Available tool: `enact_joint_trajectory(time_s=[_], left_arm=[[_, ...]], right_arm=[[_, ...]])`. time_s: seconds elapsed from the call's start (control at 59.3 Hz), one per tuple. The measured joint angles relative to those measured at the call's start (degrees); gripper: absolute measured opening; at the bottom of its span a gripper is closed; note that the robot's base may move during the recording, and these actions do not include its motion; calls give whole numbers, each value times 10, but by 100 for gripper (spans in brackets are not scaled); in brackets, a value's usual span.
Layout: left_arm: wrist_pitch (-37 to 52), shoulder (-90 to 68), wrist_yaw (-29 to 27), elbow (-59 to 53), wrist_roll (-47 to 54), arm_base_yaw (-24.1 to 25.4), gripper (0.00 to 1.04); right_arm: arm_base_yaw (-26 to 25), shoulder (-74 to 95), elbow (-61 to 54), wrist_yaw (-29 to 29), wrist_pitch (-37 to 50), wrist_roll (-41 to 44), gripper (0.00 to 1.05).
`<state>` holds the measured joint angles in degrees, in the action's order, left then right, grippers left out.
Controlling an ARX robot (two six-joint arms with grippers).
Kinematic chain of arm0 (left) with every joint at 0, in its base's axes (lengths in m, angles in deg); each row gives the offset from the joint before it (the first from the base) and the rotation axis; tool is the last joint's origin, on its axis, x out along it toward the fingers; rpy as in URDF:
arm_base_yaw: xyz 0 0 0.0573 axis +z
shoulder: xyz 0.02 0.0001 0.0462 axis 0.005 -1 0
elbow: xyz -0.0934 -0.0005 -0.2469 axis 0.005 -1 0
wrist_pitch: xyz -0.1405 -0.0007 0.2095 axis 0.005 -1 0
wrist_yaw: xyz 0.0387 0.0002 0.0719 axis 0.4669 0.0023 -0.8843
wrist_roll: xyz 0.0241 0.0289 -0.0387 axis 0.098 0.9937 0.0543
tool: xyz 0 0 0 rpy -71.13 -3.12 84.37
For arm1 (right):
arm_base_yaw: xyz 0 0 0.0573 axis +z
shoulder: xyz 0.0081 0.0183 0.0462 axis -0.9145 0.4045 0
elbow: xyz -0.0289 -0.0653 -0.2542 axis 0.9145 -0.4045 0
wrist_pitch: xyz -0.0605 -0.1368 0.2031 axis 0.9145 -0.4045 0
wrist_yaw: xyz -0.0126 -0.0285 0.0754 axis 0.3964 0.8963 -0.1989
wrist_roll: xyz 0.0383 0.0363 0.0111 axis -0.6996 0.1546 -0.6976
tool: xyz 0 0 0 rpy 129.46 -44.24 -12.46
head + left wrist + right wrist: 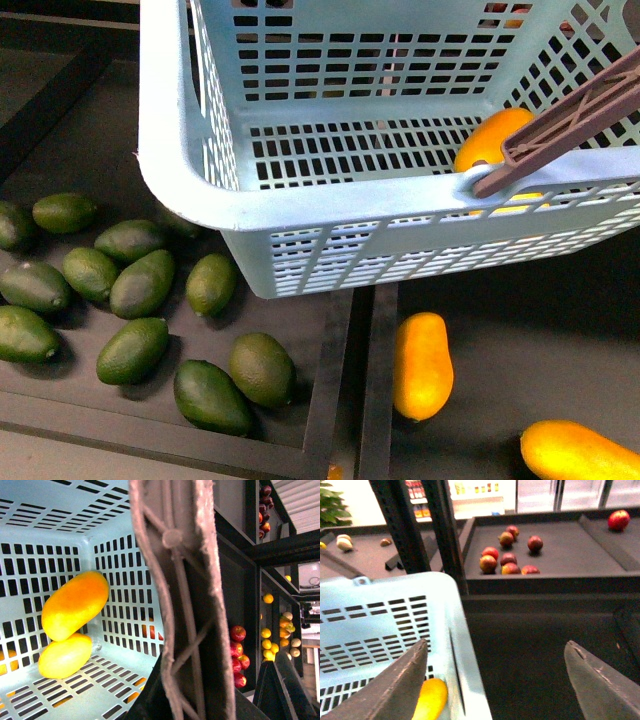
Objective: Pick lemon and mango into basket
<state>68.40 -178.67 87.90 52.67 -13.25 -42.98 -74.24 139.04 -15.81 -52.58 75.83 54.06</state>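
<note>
Mango (75, 605) elongated orange-yellow, against plump lemon (65, 656) in basket (50, 510); right claw (495, 680) wide; left claw (212, 695) unclear.

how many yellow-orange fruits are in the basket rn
2: the mango and the lemon, touching each other in one corner of the basket. The brown handle blocks part of the interior, so another may be hidden.

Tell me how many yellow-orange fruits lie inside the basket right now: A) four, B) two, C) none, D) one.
B: the left wrist view shows two on the floor of the basket, the longer orange mango touching the plumper yellow lemon.
</note>
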Motion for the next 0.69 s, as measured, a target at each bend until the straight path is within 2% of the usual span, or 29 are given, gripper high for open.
enact_joint_trajectory(time_s=[0.321, 0.439, 0.692], left_arm=[[0, 0, -4, 0, 1, 0, 5], [0, 0, -3, 0, 0, 0, 5], [0, 0, -1, 0, 0, 0, 5]], right_arm=[[32, -107, -111, 35, 4, 11, 3], [64, -144, -136, 74, -9, 13, 2], [78, -221, -174, 80, -48, 13, 2]])
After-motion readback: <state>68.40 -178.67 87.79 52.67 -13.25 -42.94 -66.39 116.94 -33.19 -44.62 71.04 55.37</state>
